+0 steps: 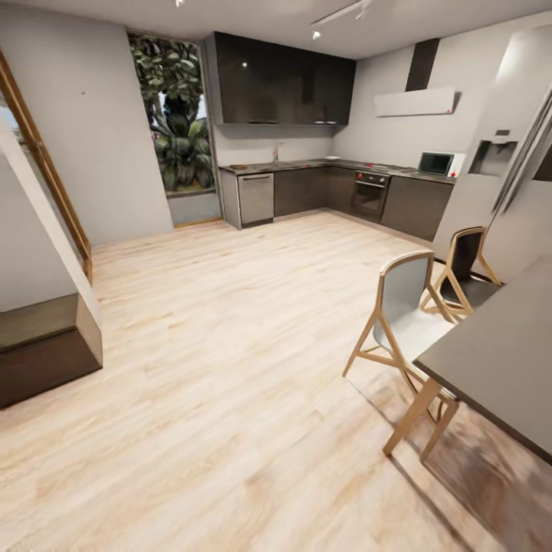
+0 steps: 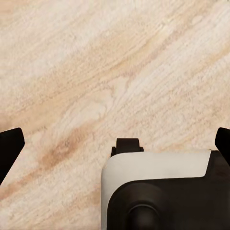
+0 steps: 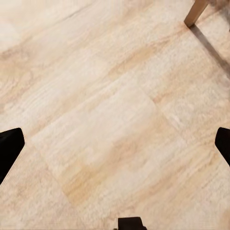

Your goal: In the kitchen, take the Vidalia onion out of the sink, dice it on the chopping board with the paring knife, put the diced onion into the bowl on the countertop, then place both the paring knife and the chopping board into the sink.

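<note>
The head view looks across a wide light wood plank floor (image 1: 230, 345) to the kitchen (image 1: 322, 153) at the far end of the room, with glossy dark upper cabinets (image 1: 284, 80) over grey-brown lower cabinets (image 1: 307, 190). The long grey countertop (image 1: 330, 164) runs along them, and the stainless sink (image 1: 249, 166) sits at its left end, too far off to make out anything inside. A tall window full of green plants (image 1: 175, 115) stands left of the cabinets. Near the robot, at right, two pale wooden chairs (image 1: 406, 314) stand at a dark grey table (image 1: 506, 353).

The left wrist view shows bare floor under the left gripper (image 2: 115, 143), its dark fingertips (image 2: 9, 143) spread wide with nothing between. The right wrist view shows the right gripper (image 3: 115, 143) likewise spread and empty above the planks, plus a wooden table leg (image 3: 194, 13)
</note>
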Tool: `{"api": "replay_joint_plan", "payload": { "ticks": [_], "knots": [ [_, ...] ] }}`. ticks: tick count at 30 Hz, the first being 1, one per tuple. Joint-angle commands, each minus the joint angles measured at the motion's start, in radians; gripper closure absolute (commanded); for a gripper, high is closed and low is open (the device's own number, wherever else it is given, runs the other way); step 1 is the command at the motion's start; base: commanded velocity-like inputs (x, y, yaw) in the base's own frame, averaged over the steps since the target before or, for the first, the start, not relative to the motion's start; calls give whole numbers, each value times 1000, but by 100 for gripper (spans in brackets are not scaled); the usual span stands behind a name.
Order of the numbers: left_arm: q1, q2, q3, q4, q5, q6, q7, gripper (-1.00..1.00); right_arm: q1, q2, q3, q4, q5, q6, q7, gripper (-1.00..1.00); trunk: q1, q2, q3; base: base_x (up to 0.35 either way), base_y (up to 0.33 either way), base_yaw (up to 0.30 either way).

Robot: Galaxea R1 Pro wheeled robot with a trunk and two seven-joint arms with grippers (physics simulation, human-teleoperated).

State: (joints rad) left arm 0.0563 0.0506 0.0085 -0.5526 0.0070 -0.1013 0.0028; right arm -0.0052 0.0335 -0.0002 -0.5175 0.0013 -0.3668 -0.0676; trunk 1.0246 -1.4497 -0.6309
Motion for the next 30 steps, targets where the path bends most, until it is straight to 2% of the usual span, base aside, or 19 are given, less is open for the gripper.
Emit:
{"api": "replay_joint_plan", "payload": {
  "ticks": [1,30],
  "knots": [
    [0,0,1,-1,1,-1,0,-100,-1,0,0,1,0,-3,-3,-100,0,0,-1,226,0,275],
    [0,-1,1,3,1,-2,0,-100,-1,0,0,5,0,-4,-3,-100,0,0,-22,226,0,271]
  ]
}}
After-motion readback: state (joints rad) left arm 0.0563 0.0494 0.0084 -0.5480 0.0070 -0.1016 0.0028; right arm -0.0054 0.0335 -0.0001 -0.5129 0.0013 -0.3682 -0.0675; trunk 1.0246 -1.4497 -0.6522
